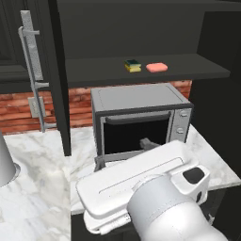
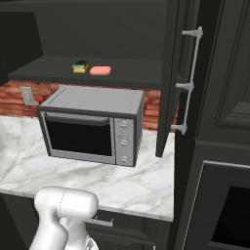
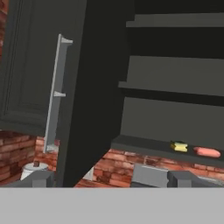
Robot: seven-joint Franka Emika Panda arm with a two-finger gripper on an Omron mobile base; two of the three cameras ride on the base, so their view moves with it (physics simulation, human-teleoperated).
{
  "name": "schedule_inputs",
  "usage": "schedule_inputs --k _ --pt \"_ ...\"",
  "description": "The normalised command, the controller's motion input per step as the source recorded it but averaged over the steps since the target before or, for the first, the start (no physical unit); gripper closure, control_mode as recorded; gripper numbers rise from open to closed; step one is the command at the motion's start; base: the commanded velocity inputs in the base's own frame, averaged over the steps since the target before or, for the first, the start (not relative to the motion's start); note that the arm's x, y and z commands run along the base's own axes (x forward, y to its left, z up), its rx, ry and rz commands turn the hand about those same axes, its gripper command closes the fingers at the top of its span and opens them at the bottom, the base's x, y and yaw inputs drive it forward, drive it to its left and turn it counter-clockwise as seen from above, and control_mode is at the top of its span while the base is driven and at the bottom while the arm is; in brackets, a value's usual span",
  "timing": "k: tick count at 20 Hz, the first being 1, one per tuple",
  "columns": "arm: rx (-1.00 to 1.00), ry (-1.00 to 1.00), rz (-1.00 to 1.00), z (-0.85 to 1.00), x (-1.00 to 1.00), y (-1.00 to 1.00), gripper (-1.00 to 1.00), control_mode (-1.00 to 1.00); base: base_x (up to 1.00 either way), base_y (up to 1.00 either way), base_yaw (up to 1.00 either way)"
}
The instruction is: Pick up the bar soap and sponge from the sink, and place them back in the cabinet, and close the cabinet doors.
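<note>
The salmon-pink bar soap (image 1: 156,67) (image 2: 100,70) (image 3: 207,152) lies on the lower shelf of the dark cabinet (image 1: 188,70) (image 2: 49,68) (image 3: 175,118). Just to its left rests the yellow and green sponge (image 1: 132,65) (image 2: 80,66) (image 3: 178,146). Both cabinet doors stand swung out: the left one (image 1: 59,80) (image 3: 87,87) and the right one (image 2: 168,78), each with a silver bar handle (image 1: 30,70) (image 2: 190,83) (image 3: 54,96). My gripper (image 1: 123,153) (image 3: 113,179) is open and empty, low in front of the microwave, well below the shelf. The sink is out of view.
A grey microwave (image 1: 141,117) (image 2: 93,127) stands on the white marble counter (image 1: 37,188) (image 2: 141,180) under the shelf. Red brick wall (image 1: 19,113) runs behind it. A grey cone-shaped object (image 1: 4,160) is at the far left. Tall dark cabinetry (image 2: 219,146) rises on the right.
</note>
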Motion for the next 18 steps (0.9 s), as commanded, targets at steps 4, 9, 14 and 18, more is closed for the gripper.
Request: schedule_inputs --k 4,9,14,18 --pt "0.0 0.0 0.01 -0.14 0.0 0.31 -1.0 -1.0 0.0 0.0 0.0" --pt "0.0 0.0 0.0 -0.14 0.0 0.3 -1.0 -1.0 0.0 0.0 0.0" --pt "0.0 0.0 0.0 -0.12 0.0 0.3 -1.0 -1.0 0.0 0.0 0.0" --pt "0.0 0.0 0.0 -0.1 0.0 0.25 -1.0 -1.0 0.0 0.0 0.0"
